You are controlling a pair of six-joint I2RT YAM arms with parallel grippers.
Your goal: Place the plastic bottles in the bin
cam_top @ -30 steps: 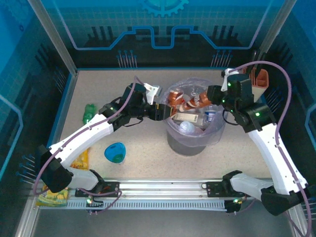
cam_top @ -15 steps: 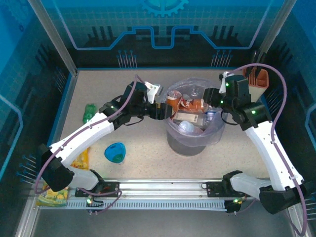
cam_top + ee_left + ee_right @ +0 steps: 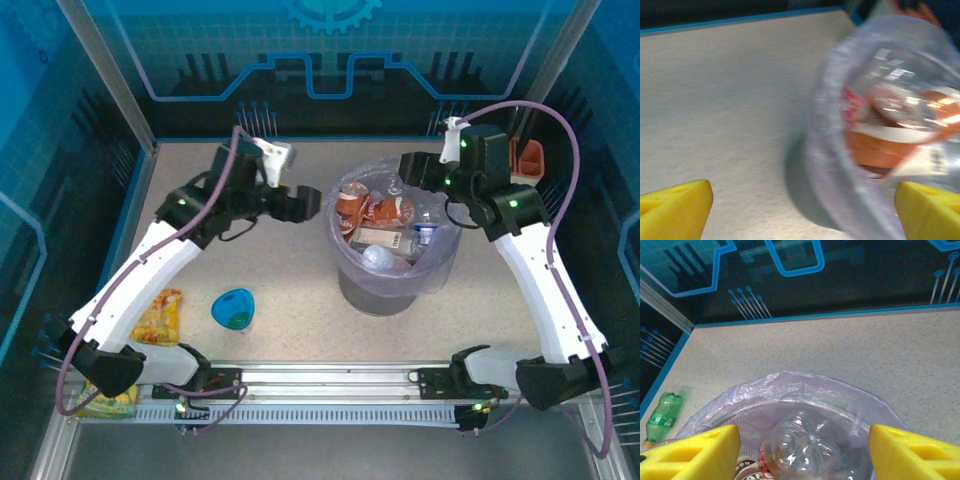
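Observation:
The bin (image 3: pixel 388 290), grey with a lilac bag, stands mid-table and holds several plastic bottles (image 3: pixel 372 212) with red, brown and white labels. My left gripper (image 3: pixel 300 204) hangs open to the left of the bin, nothing between its yellow fingertips (image 3: pixel 675 212). The left wrist view is blurred; the bin (image 3: pixel 832 160) sits at its right with a red-labelled bottle (image 3: pixel 880 145) inside. My right gripper (image 3: pixel 412 170) hovers open over the bin's far rim (image 3: pixel 790 382), above a clear bottle (image 3: pixel 807 447) lying inside. A green bottle (image 3: pixel 662 415) lies on the table at far left.
A small blue bowl (image 3: pixel 233 308) sits front left of the bin, with yellow snack packets (image 3: pixel 160 318) beyond it near the left arm's base. The beige-and-orange knife block (image 3: pixel 528 158) stands at the back right, behind my right arm.
My left gripper has let go of a red-labelled bottle, which now lies in the bin, and has pulled back to the left. My right gripper has shifted slightly back over the far rim.

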